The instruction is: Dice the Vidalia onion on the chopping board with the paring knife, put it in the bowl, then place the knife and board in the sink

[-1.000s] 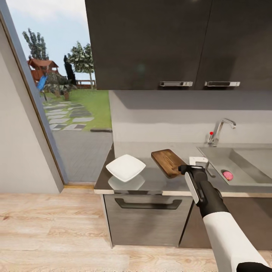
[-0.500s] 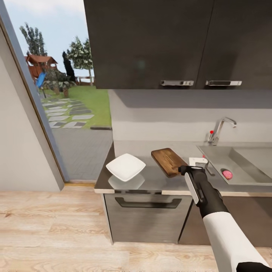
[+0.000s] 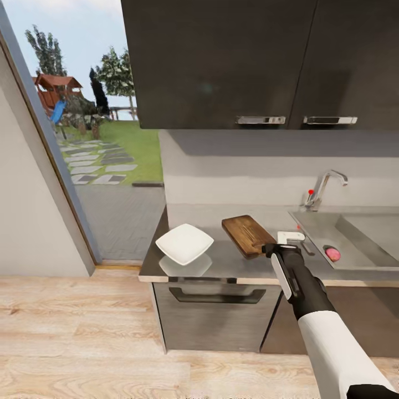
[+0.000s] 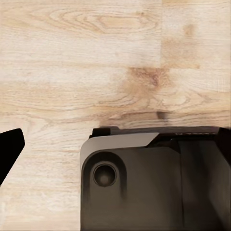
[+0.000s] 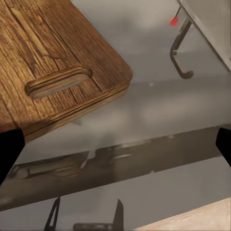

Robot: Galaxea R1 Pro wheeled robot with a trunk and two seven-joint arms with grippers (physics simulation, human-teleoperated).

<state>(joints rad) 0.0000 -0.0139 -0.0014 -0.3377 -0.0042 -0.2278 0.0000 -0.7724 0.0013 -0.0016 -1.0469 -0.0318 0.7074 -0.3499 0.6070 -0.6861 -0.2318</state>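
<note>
Nearest to us, our right arm reaches out over the front edge of the countertop [image 3: 221, 265], and the right gripper [image 3: 290, 237] hangs just beside the near corner of the chopping board [image 3: 246, 235]. In the right wrist view the dark fingertips [image 5: 9, 149] sit at the two far sides of the picture with a broad gap between, so we read that gripper as spread wide and holding nothing. The left gripper [image 4: 9, 151] looks down at pale wooden floor; we cannot tell how its jaws stand.

The board's slot-shaped handle hole [image 5: 58, 81] lies at the end nearest the right gripper. We judge the board stiff and fairly heavy, best lifted by that end. To the left of it sits the square white bowl [image 3: 184, 244], glossy and probably slippery.

Farther right, the Vidalia onion [image 3: 332, 254] rests at the near left of the sink [image 3: 354, 235], beside the drain. It looks small, round and smooth, so we expect it to roll or squirt from a careless pinch; we would close across its widest part, from above. The chrome tap [image 3: 324, 187] stands behind the basin. We cannot make out the paring knife with confidence.
</note>
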